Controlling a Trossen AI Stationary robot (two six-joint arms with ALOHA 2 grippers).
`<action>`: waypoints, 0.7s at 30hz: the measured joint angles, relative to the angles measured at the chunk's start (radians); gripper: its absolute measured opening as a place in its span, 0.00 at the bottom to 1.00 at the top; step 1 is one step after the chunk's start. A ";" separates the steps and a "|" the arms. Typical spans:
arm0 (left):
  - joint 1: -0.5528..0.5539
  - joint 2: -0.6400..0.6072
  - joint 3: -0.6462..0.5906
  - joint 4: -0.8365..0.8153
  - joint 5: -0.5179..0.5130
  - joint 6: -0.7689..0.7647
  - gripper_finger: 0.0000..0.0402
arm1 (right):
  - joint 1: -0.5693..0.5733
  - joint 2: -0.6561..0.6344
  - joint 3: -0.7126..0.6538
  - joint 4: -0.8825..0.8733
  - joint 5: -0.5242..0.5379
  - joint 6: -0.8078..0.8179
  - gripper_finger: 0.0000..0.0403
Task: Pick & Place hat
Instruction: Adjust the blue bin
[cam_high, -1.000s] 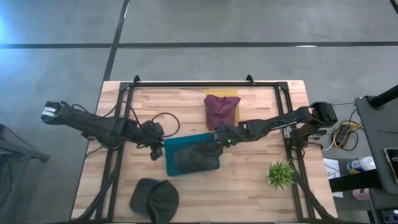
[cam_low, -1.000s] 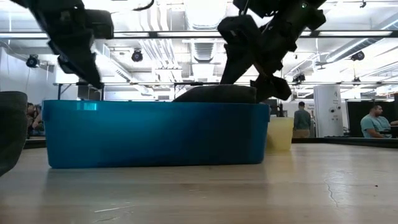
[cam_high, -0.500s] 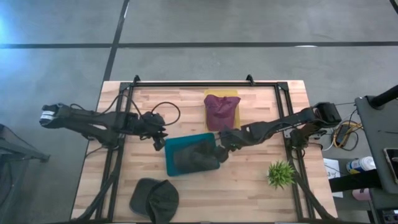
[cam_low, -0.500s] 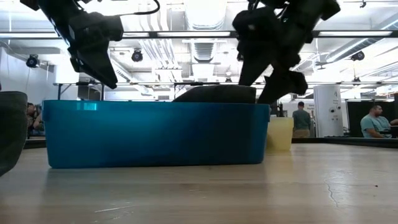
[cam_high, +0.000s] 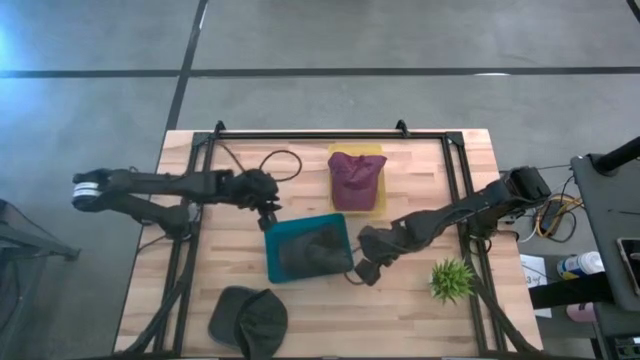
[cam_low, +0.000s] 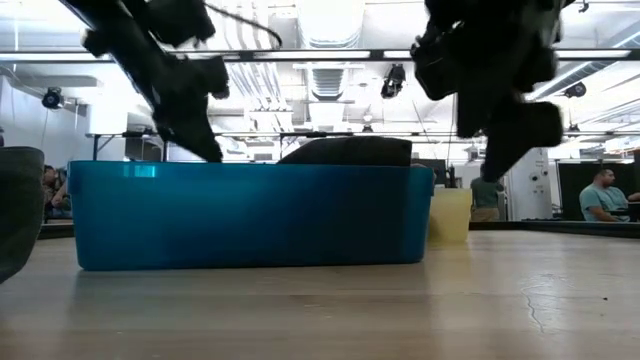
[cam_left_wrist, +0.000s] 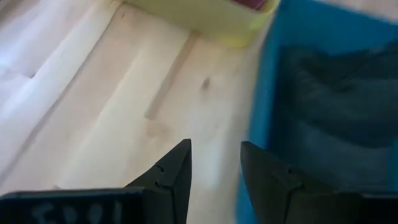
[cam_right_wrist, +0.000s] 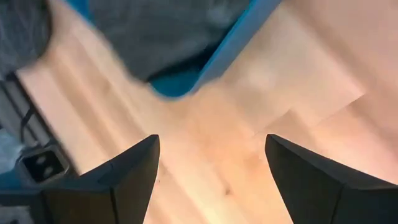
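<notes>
Table edges: wooden table (cam_high: 420, 320) fills the middle of the high view; a black frame rail (cam_high: 330, 132) runs along its upper edge and down both sides.
Open room: bare wood lies at the upper left of the tabletop, and across the lower middle between the dark cap (cam_high: 248, 320) at the bottom left and the small green plant (cam_high: 451, 279) at the lower right.
Blue bin: blue bin (cam_high: 308, 248) sits at the centre of the high view and holds a dark grey hat (cam_high: 312, 250), whose crown rises just above the rim in the low view.
Yellow tray: yellow tray (cam_high: 374, 180), above the bin near the upper edge, carries a maroon hat (cam_high: 354, 178) that stops short of its lower rim.
Left gripper: left gripper (cam_high: 268, 222) hovers just off the bin's upper left corner, fingers parted and empty, over bare wood beside the blue wall.
Right gripper: right gripper (cam_high: 365, 272) hangs just beyond the bin's lower right corner, fingers spread wide, grasping nothing.
Background: people (cam_low: 603, 196) stand and sit at the far right of the low view.
</notes>
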 joint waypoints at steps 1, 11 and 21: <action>0.020 0.021 0.000 0.005 0.004 0.035 0.33 | 0.008 0.001 0.000 0.004 -0.012 0.013 0.71; 0.146 0.244 0.001 -0.008 0.182 0.240 0.33 | 0.016 0.114 -0.001 0.159 -0.023 0.051 0.71; 0.072 0.269 -0.012 -0.240 0.374 0.169 0.33 | -0.114 0.218 -0.002 0.401 -0.019 0.019 0.69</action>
